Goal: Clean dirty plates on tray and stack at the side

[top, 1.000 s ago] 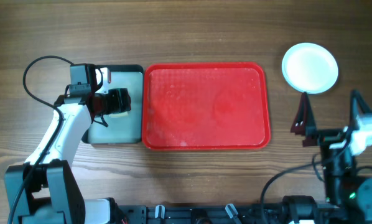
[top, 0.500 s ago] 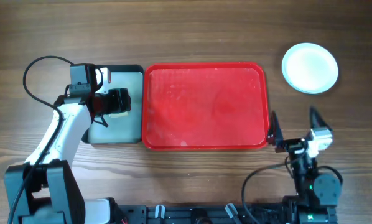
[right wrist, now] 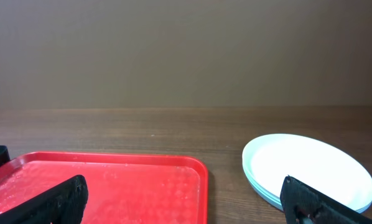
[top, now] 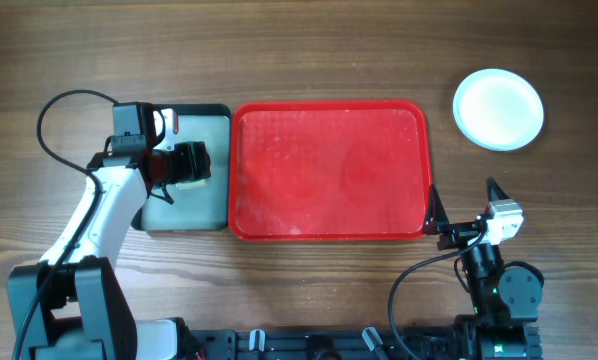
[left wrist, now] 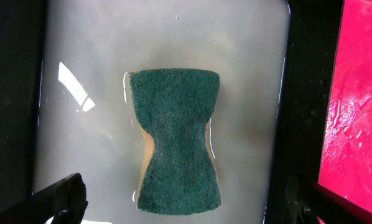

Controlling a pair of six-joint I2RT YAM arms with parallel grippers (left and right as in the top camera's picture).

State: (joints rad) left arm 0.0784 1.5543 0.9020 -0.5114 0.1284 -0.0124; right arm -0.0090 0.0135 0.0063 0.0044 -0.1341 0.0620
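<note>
While my left gripper (top: 184, 163) hangs spread wide over the sponge (left wrist: 176, 140) at the left of the overhead view, pinching nothing, the risk on that side is water. The small grey tray (left wrist: 80, 93) looks wet, so if I lift the sponge carelessly it could drip across the table (top: 329, 50). Further right, my right gripper (top: 460, 205) is also spread and empty. One of its fingers sits just beside the lower right corner of the red tray (top: 329, 170), but high enough that a sideways swing would pass well above the rim. At the upper right, the plates (top: 497, 108) are stacked on the bare wood well apart from the tray, and a low reach past them could nudge the pile out of line.

As for containers, the grey tray holds a film of water and the green sponge, which lies flat in the middle, clear of the walls. The red tray holds no plates. I see only a wet sheen and droplets on its floor. In the right wrist view the stack shows a white plate on top with pale rims under it. I judge the stacking done.
</note>
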